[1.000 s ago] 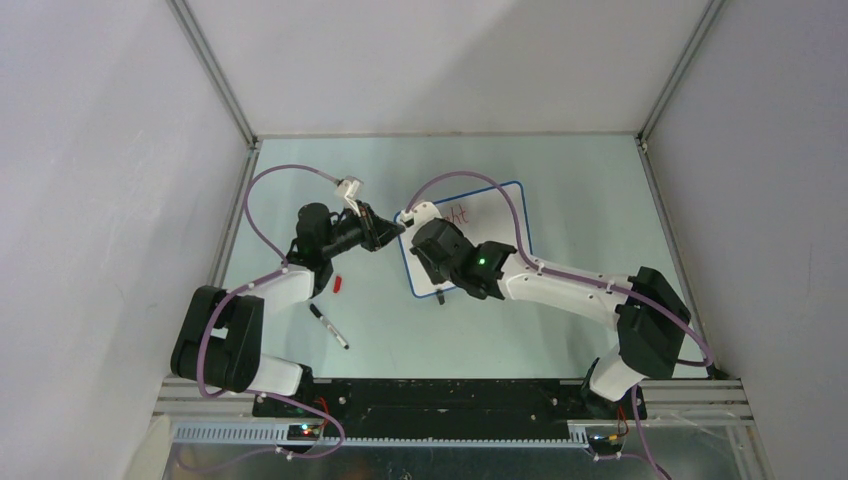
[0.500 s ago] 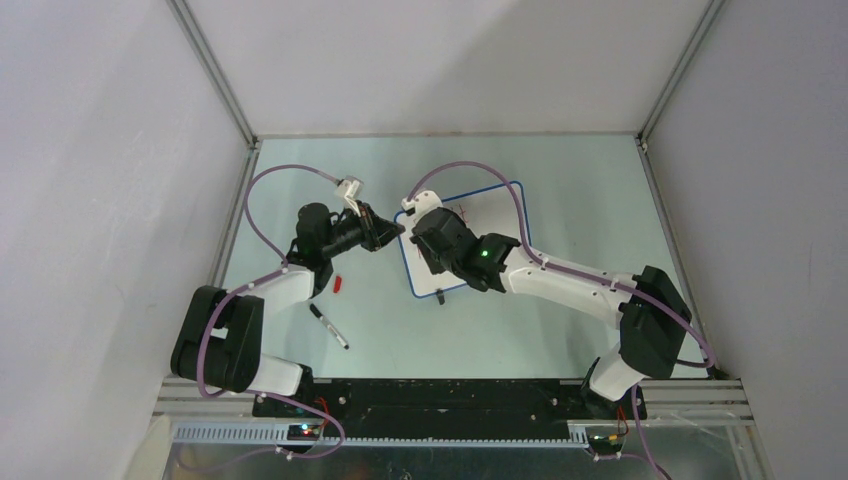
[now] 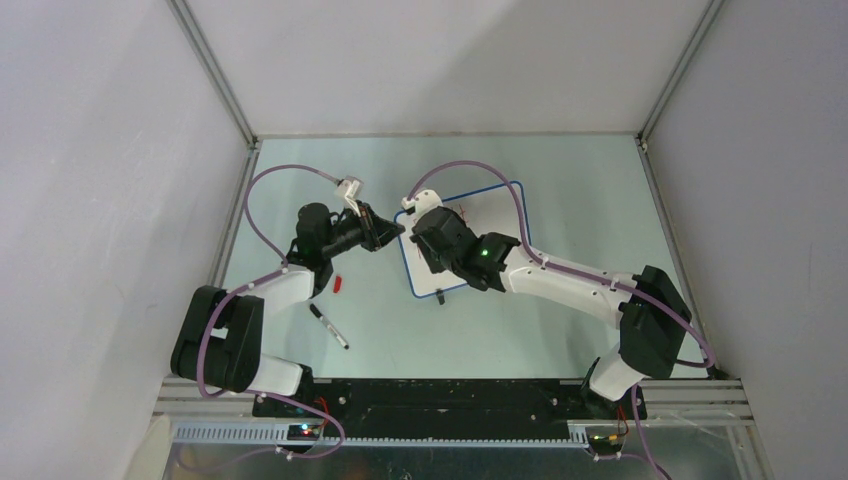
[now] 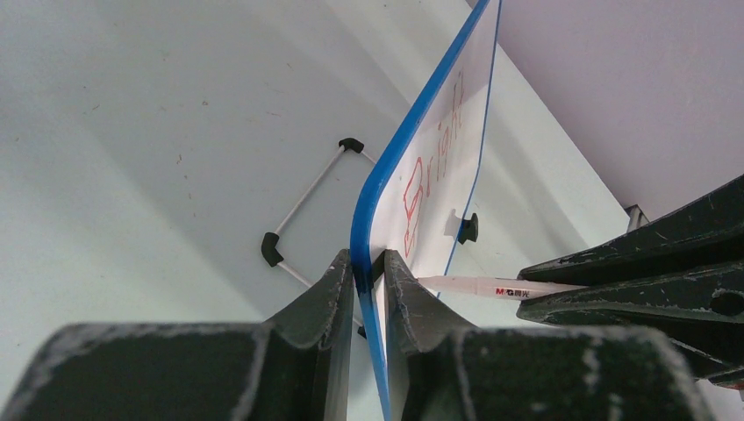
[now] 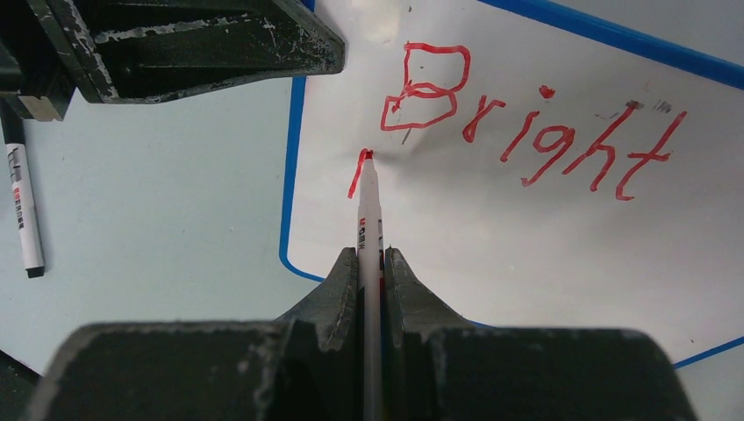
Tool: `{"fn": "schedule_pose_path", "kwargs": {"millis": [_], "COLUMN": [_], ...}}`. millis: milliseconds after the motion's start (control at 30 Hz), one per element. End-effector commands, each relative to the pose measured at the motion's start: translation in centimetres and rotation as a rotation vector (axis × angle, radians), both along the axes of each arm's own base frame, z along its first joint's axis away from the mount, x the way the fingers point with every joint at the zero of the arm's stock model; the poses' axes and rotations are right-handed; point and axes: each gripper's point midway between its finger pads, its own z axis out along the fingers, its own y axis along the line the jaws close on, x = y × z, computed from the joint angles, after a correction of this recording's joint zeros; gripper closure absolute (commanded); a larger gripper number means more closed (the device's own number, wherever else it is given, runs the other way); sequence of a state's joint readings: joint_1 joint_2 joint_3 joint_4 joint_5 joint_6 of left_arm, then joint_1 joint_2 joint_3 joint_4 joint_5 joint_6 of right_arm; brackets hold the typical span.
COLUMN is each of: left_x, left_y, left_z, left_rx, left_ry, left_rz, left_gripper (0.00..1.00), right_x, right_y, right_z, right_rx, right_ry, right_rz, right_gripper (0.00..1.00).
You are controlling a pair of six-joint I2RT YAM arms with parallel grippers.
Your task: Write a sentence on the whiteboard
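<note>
Pinches a white-barrelled marker [image 5: 369, 202] in the right end effector [image 5: 371, 256], jaws pressed together on the barrel, red tip touching the whiteboard [image 5: 526, 254] at the top of a short red stroke. Sets that stroke just below the large "B" of the sentence [image 5: 535, 136], so far only "Bright" along the board's top line. Clamps the board's blue rim at its left edge with the left end effector [image 4: 368, 263], one finger on each face, closed right onto it.

Reaches in with the right arm from the near right, elbow bent out toward the right side of the desk [image 3: 560, 180], forearm stretched diagonally to the centre, wrist over the board's left half. Folds the left arm tightly at the near left, forearm running away from the base, wrist turned level and pointing right at the board's edge.

From above, hides nearly all the writing under the right wrist, but shows a second marker [image 3: 329, 326] lying on the desk near the left arm and a small red object [image 3: 338, 283] just beyond it. From the right wrist, gives the letters whole. From the left wrist, gives the board edge-on, a thin wire stand [image 4: 303, 206] with black ends on the desk beneath it and a black clip foot [image 4: 468, 228] at the far rim. Cannot tell whether lifted or resting there.
</note>
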State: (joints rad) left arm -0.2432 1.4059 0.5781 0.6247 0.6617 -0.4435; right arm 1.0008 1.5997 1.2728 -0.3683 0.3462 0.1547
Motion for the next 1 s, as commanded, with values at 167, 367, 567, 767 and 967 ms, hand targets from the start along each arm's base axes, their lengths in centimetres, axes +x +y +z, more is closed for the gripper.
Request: {"fn": "schedule_pose_path", "kwargs": {"millis": [167, 367, 567, 767, 967], "left_x": [0.0, 0.0, 0.0, 0.0, 0.0], "left_y": [-0.1, -0.1, -0.1, -0.1, -0.1], "left_z": [1.3, 1.2, 1.3, 1.3, 1.2], "left_rx": [0.01, 0.011, 0.01, 0.011, 0.012], "left_ry": [-0.056, -0.053, -0.055, -0.056, -0.055], "left_rz": [-0.012, -0.012, -0.011, -0.011, -0.011], "left_gripper": [0.8, 0.8, 0.8, 0.8, 0.8], "right_x": [1.5, 1.5, 1.6, 1.7, 1.7], "right_y": [0.6, -0.1, -0.6, -1.1, -1.7], "right_z": [2.1, 1.8, 1.5, 1.5, 1.3], "right_rx": [0.033, 0.013, -0.001, -0.003, -0.006], "right_ry": [-0.052, -0.047, -0.04, -0.039, -0.037], "right_rz": [-0.025, -0.04, -0.058, -0.068, -0.078], "right_gripper": [1.0, 1.0, 1.0, 1.0, 1.0]}}
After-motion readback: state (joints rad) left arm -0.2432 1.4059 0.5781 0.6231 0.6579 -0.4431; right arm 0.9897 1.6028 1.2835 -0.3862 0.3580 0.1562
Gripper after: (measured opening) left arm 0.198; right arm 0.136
